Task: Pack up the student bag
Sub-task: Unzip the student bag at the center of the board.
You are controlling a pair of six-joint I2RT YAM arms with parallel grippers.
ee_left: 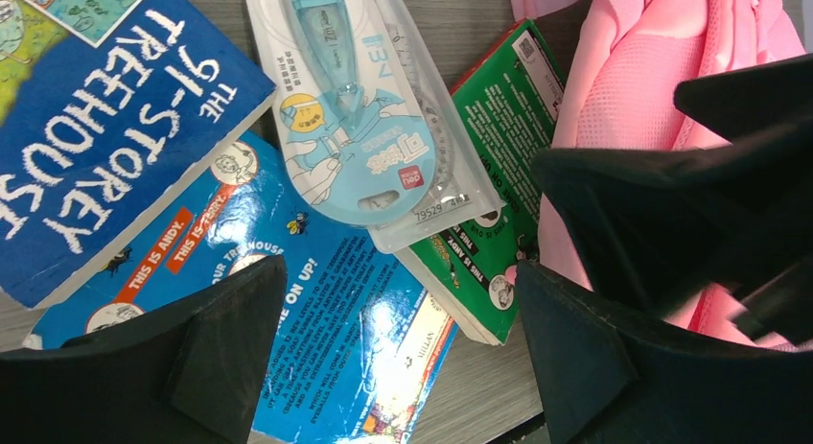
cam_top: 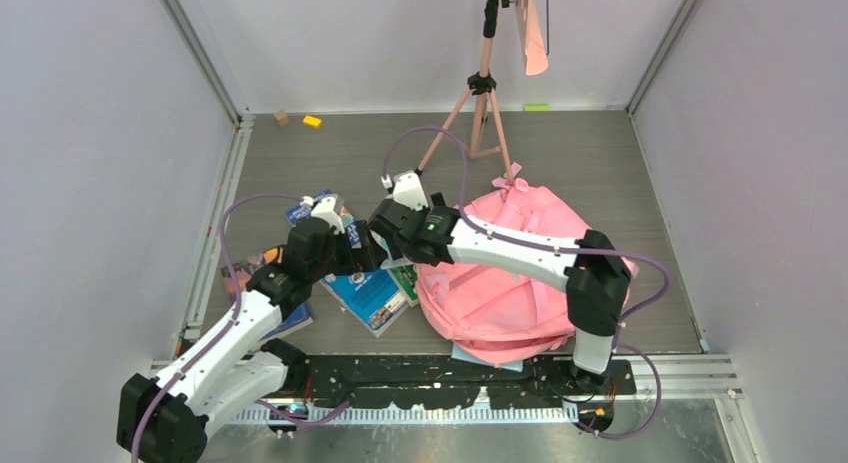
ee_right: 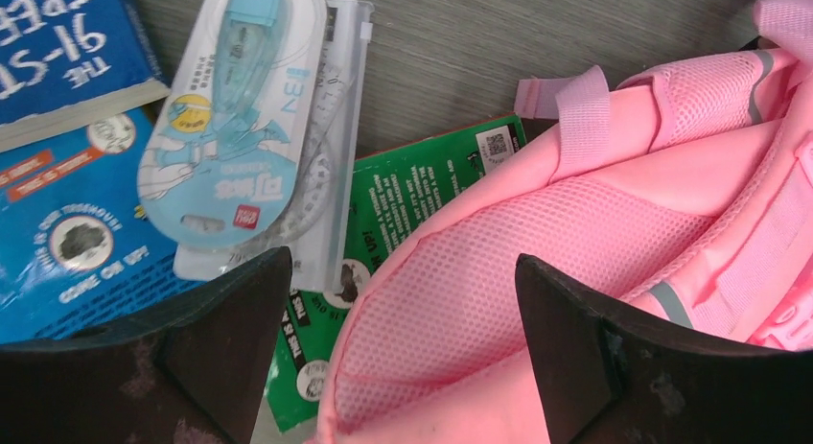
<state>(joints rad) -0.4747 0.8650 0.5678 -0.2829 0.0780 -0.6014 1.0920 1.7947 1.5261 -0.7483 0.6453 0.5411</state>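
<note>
Bright even light, glossy glare, sharp

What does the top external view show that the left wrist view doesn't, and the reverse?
Only top external: the pink metal tripod, a small yellow block by the back wall, both arms, the whole bright pink fabric backpack. Only left wrist: the title on the blue paperback book, the pale blue correction-tape blister pack. Both: the green book, the glossy blue book, part of the backpack.
</note>
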